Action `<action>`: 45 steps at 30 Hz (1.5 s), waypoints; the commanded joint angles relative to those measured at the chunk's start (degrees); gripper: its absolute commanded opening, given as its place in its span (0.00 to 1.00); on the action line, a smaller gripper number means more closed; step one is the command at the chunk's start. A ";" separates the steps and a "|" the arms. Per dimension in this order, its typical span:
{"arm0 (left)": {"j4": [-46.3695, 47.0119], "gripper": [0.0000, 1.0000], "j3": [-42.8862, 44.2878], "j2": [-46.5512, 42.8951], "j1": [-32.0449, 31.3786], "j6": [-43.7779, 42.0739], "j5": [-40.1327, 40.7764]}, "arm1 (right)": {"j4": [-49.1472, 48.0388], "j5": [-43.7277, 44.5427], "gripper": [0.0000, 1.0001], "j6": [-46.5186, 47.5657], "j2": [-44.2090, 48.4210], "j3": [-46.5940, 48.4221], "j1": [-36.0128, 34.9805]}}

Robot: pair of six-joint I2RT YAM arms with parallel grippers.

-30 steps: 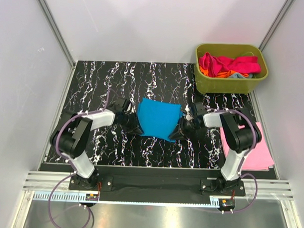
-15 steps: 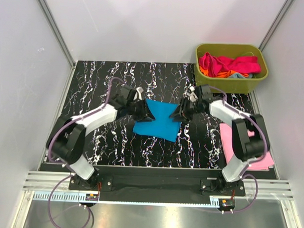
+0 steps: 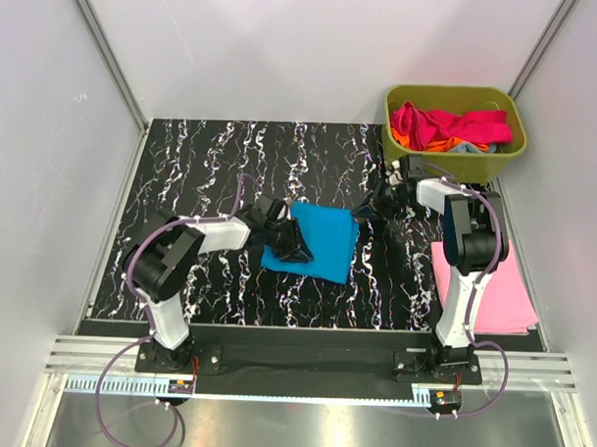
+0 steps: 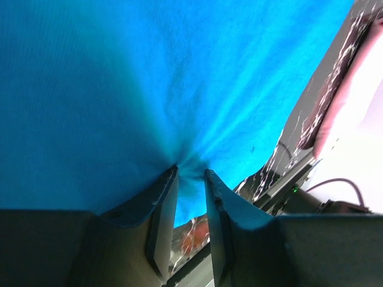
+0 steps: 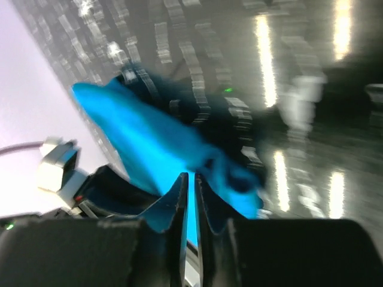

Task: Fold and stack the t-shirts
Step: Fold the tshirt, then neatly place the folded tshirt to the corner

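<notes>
A bright cyan-blue t-shirt point(image 3: 322, 244) lies folded on the black marbled table point(image 3: 202, 171), between the two arms. My left gripper point(image 3: 292, 247) rests at the shirt's left side, and in the left wrist view its part-open jaws point(image 4: 190, 173) press on the blue cloth point(image 4: 149, 78) at their tips. My right gripper point(image 3: 371, 210) is at the shirt's far right corner. In the blurred right wrist view its jaws point(image 5: 191, 178) are almost closed on a thin fold of blue cloth point(image 5: 149, 131). A light pink shirt point(image 3: 497, 289) lies flat at the table's right edge.
An olive-green tub point(image 3: 453, 166) stands at the far right corner and holds magenta point(image 3: 469, 124), orange and grey-blue shirts. White walls enclose the table on three sides. The arm bases sit on the rail at the near edge.
The blue shirt, bunched a second ago, now lies flatter. My left gripper has moved right over the shirt; my right gripper has moved right and farther away.
</notes>
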State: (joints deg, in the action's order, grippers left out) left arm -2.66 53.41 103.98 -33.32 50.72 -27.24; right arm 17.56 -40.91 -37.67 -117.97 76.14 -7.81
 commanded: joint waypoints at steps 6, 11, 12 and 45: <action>-12.72 0.41 2.04 -12.31 -0.34 -8.53 2.28 | 6.52 6.19 0.46 8.40 10.03 -3.01 2.10; -15.79 0.50 5.74 -14.51 -0.34 -8.80 2.45 | 5.30 2.86 0.61 7.44 15.22 -9.24 2.01; -16.06 0.50 6.35 -14.77 -0.34 -8.53 2.81 | 4.16 2.50 0.62 7.35 15.05 -9.86 1.93; -26.44 0.50 -2.96 -40.00 13.28 -8.09 1.32 | 0.72 15.86 0.85 5.15 1.08 -6.53 -6.16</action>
State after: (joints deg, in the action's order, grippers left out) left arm -29.98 50.11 66.52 -20.56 43.29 -25.19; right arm 18.28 -32.91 -34.54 -112.97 69.80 -12.64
